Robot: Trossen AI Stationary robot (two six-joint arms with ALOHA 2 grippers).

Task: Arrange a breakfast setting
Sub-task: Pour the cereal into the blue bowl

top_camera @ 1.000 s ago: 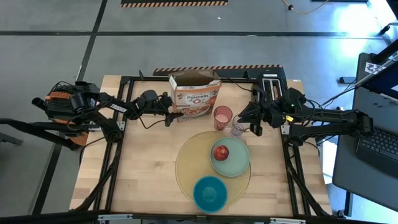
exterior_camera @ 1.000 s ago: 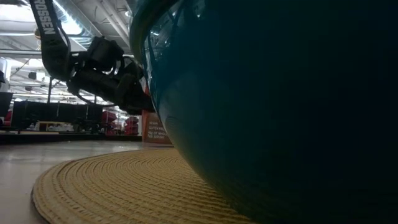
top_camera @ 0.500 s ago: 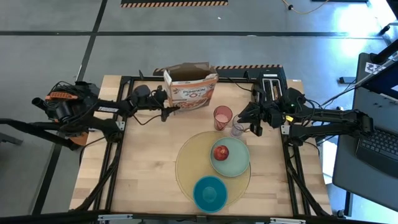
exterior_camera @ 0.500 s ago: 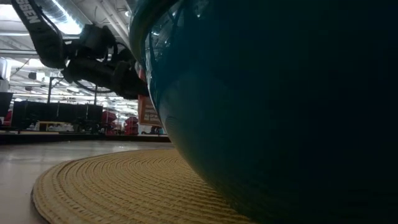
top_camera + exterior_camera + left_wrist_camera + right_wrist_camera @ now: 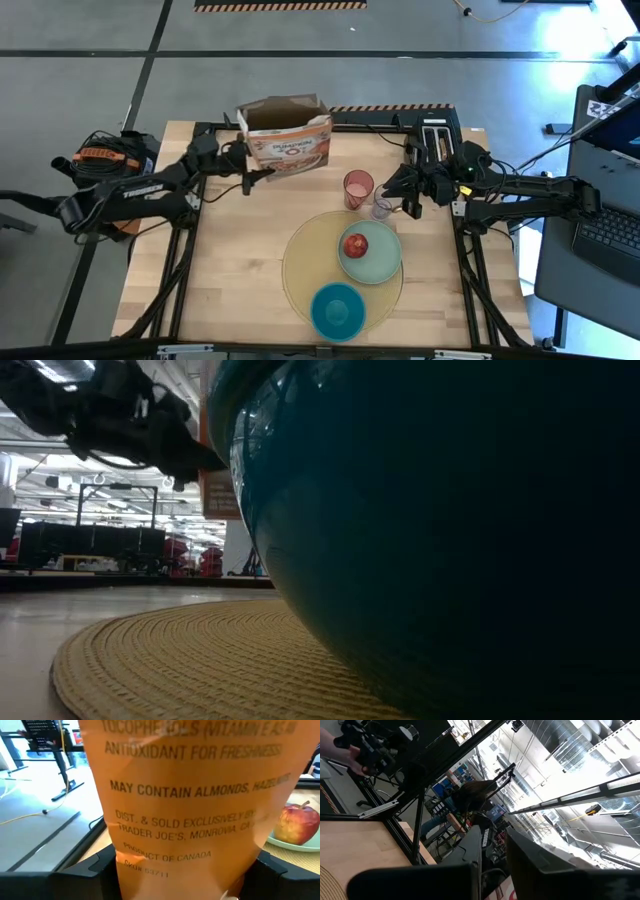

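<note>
Left tool was clamped on the cereal box, lifted over the far desk, likely heading to pour into the blue bowl near-centre on the placemat; right tool waited far right, grip unclear.

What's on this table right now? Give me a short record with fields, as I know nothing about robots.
Mat: round yellow placemat on the wooden table
On mat: pale green plate holding a red apple; blue bowl
Behind mat: pink cup, small clear mug
Left gripper: holding the open orange cereal box
Right gripper: high above the table
</note>
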